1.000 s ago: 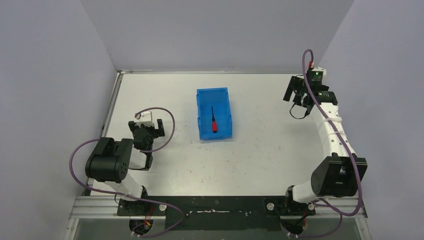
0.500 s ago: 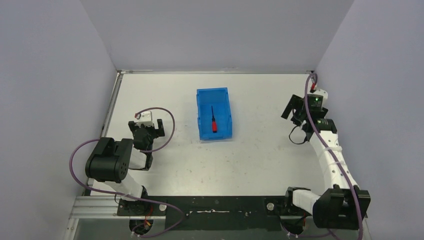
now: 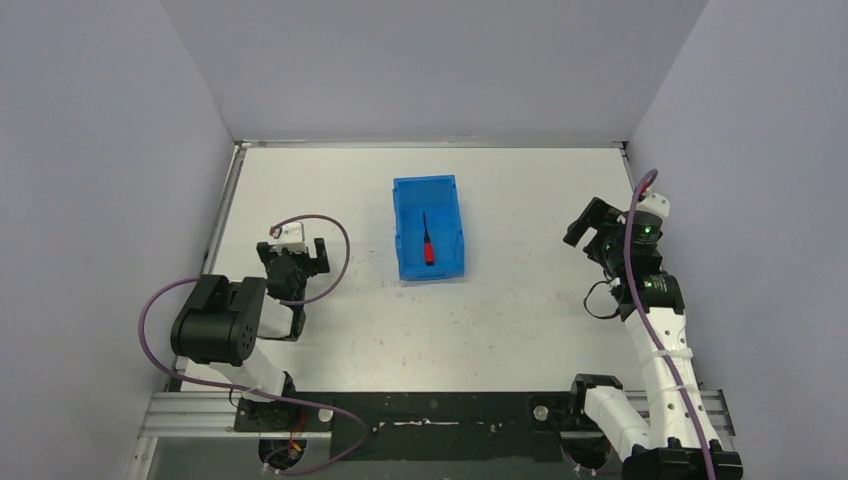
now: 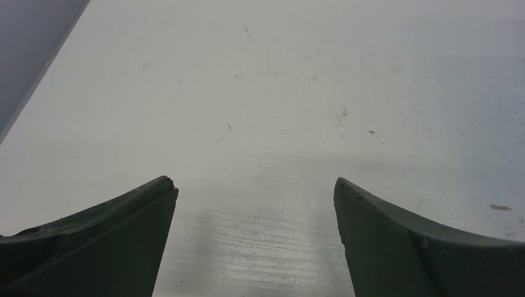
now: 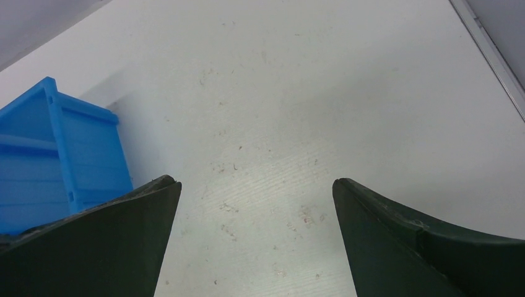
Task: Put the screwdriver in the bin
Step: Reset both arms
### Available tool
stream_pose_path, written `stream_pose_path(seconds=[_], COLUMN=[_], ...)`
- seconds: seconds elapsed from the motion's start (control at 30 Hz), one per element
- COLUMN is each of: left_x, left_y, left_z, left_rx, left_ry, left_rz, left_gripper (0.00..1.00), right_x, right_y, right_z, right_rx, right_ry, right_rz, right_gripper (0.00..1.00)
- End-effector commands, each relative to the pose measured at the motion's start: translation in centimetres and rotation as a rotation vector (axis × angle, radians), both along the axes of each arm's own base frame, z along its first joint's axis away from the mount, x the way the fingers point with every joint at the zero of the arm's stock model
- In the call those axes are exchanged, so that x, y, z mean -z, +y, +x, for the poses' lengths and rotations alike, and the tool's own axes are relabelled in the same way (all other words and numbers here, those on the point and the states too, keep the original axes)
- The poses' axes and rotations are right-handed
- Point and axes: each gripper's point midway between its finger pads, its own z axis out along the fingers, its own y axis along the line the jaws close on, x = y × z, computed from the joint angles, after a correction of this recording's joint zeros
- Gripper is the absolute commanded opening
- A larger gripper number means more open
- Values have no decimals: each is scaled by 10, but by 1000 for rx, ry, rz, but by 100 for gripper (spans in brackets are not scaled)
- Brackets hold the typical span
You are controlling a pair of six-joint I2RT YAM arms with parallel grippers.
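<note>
The blue bin (image 3: 404, 232) sits on the white table at mid-depth, a little left of centre. The screwdriver (image 3: 427, 243), red handle and thin black shaft, lies inside it. The bin's corner also shows at the left of the right wrist view (image 5: 56, 161). My right gripper (image 3: 587, 225) is open and empty, well to the right of the bin near the right wall; in its wrist view (image 5: 255, 185) only bare table lies between the jaws. My left gripper (image 3: 298, 262) is open and empty, left of the bin; its wrist view (image 4: 254, 185) shows bare table.
Grey walls enclose the table on three sides. A metal rim (image 3: 225, 215) runs along the left edge and another along the right edge (image 5: 492, 55). Purple cables loop beside both arms.
My right arm has pulled back toward the near edge along the right wall, its gripper moving nearer and slightly right. The left arm, bin and screwdriver have not moved.
</note>
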Motion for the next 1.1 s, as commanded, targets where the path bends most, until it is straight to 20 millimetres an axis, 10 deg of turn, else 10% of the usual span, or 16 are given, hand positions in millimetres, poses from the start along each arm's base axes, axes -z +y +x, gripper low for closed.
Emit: stream_pose_path(seconds=[0.0,1.07], left_x=[-16,-15], left_y=[0,0], left_z=[6,5], left_rx=[-3,-2], left_ry=[-54,-53], left_rz=[-15,-15], left_gripper=[97,97], right_x=[4,9], right_y=[4,1], right_z=[2,7], right_rx=[-4,1], right_ry=[0,3], right_rz=[18,1], right_gripper=[100,100])
